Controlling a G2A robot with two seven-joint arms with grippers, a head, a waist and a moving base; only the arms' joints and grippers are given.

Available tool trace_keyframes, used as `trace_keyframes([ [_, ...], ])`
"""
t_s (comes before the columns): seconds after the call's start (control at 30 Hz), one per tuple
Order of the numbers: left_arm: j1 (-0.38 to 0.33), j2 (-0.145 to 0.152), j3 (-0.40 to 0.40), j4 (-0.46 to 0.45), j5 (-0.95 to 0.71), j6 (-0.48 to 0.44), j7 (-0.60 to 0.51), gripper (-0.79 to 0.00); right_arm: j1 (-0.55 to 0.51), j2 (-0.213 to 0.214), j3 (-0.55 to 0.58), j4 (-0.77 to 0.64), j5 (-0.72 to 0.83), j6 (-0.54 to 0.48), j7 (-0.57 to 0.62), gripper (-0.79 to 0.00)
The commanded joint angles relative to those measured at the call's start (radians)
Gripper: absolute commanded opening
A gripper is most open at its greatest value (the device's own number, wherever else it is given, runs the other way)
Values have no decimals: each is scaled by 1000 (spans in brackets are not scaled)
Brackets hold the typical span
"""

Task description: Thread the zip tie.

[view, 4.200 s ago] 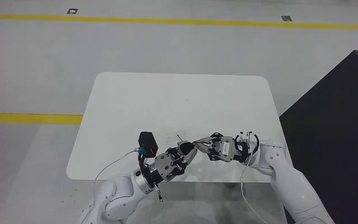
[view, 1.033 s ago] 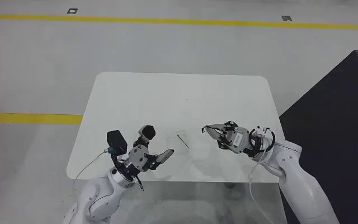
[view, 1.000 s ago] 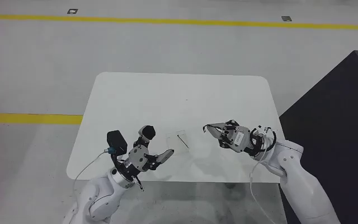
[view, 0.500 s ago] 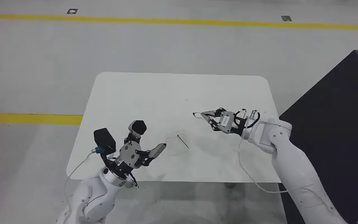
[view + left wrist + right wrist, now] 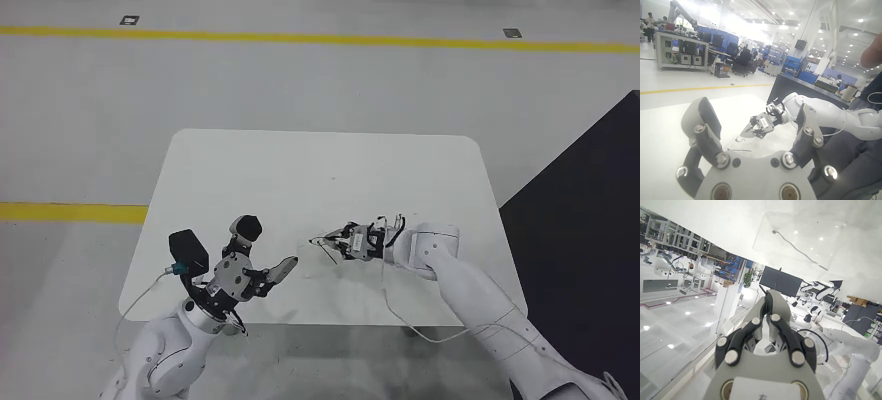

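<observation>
Right gripper (image 5: 333,243): jaws clamped on a short black zip tie (image 5: 739,139). A second tie (image 5: 797,251) lies flat just ahead of the tips, long axis slanting across them. Left gripper (image 5: 265,247): jaws apart, farther off.

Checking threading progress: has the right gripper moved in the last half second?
Yes. The right gripper has moved away from the table's right edge, toward its near edge, reaching the clear sheet.

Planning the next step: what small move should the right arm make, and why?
Probably ease the right gripper down and release over the clear sheet: it is shut on a black strand at its tip, beside the zip tie lying there; the left gripper is open.
</observation>
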Motion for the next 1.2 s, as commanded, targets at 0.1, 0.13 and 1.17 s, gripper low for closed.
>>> trace_keyframes([
  [0.1, 0, 0, 0, 0, 0, 0, 0, 0, 3, -9, -16, 19, -2, 6, 21, -785],
  [0.13, 0, 0, 0, 0, 0, 0, 0, 0, 4, -11, -17, 19, -7, 1, 21, -785],
  [1.17, 0, 0, 0, 0, 0, 0, 0, 0, -389, 49, 399, -422, -243, -489, 295, 0],
])
